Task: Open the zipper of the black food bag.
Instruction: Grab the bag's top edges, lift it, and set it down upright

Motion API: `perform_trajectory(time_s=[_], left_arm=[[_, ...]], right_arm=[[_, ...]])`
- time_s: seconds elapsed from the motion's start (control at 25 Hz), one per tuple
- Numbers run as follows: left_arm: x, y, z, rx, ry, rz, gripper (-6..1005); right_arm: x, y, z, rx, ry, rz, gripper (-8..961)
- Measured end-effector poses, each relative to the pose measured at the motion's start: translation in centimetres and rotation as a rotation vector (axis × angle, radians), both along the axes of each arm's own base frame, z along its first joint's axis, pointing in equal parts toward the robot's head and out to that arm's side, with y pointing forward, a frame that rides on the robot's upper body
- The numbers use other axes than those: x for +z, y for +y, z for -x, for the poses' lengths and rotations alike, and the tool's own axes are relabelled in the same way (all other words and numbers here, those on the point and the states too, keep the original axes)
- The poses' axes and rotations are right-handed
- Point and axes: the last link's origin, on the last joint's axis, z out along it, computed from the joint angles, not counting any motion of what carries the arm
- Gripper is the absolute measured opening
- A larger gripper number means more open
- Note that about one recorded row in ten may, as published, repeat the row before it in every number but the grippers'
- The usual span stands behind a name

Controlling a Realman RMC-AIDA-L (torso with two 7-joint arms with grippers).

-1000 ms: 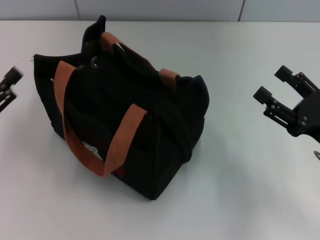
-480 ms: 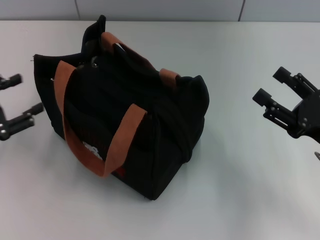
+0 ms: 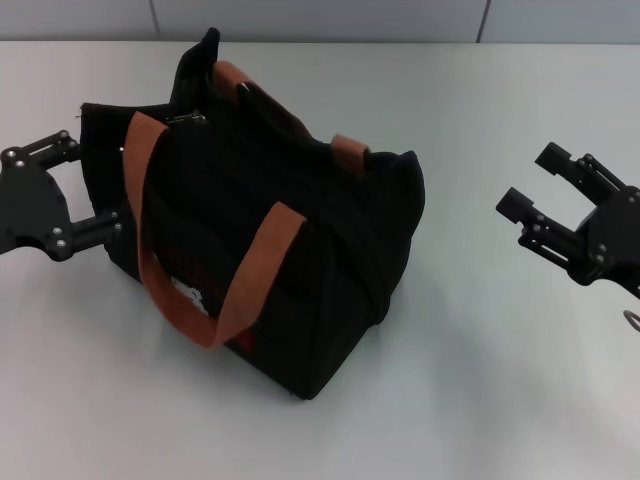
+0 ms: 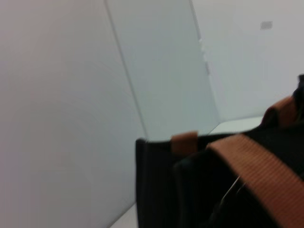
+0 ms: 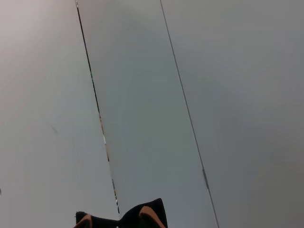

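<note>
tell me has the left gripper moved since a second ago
Yes. The left gripper has come in from the table's left edge and now reaches the black food bag's end, fingers open.

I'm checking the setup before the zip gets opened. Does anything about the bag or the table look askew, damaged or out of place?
Nothing stands out. The black food bag stands upright on the white table, set at an angle to its edge, handles draped over the top. No spill or damage shows. The left tool, open, is at the bag's end; the right tool is open, well clear.
</note>
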Motion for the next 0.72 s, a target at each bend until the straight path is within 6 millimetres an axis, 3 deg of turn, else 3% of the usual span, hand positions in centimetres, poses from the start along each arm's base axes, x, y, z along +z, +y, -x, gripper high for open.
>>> perform_trajectory(time_s=[0.32,0.56,0.72], left_arm=[[-1.4,0.0,-1.5,-0.078,-0.009,0.081,719],[-2.4,0.3,-2.0,-0.088,-0.002,0.087,637],[-3.2,0.3,-2.1,-0.088,-0.002,0.070,506]], right_arm=[[-0.1,0.0,0.0,0.003,-0.009,0.007,838],[-0.1,0.0,0.0,0.005,-0.009,0.006,838],[-0.1,0.0,0.0,0.006,-0.010,0.006,838]])
